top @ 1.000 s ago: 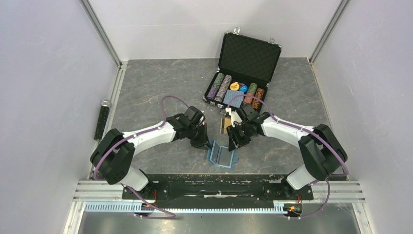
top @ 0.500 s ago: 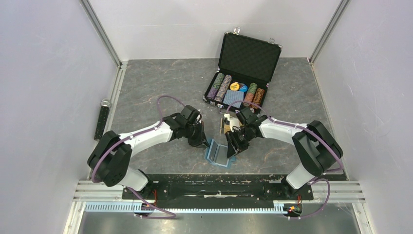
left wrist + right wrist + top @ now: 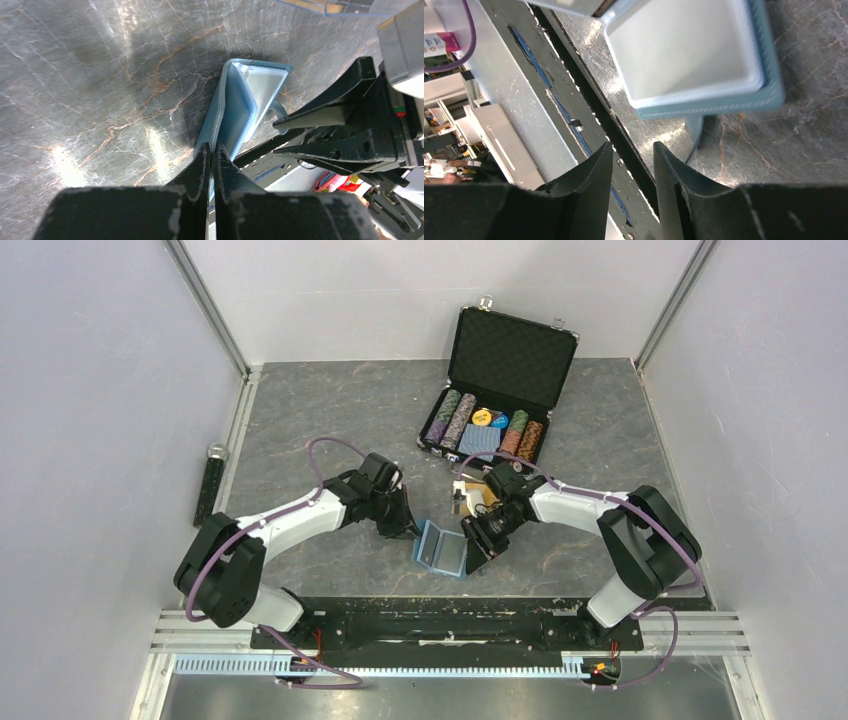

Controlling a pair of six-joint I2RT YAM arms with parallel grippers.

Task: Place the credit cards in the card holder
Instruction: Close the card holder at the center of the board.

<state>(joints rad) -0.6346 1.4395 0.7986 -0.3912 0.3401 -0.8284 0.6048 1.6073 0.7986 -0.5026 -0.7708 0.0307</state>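
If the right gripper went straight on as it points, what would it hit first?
Likely the stitched edge of the teal folding leather card holder; depth is unclear, so the grey marbled tabletop might come first.

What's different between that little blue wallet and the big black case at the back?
The card holder is small, teal and soft-looking; the case is far bigger, black and metal-edged. The card holder's pale inside shows no card; the case holds poker chips. The left gripper pinches the card holder's flap; nothing touches the case. Both are open.
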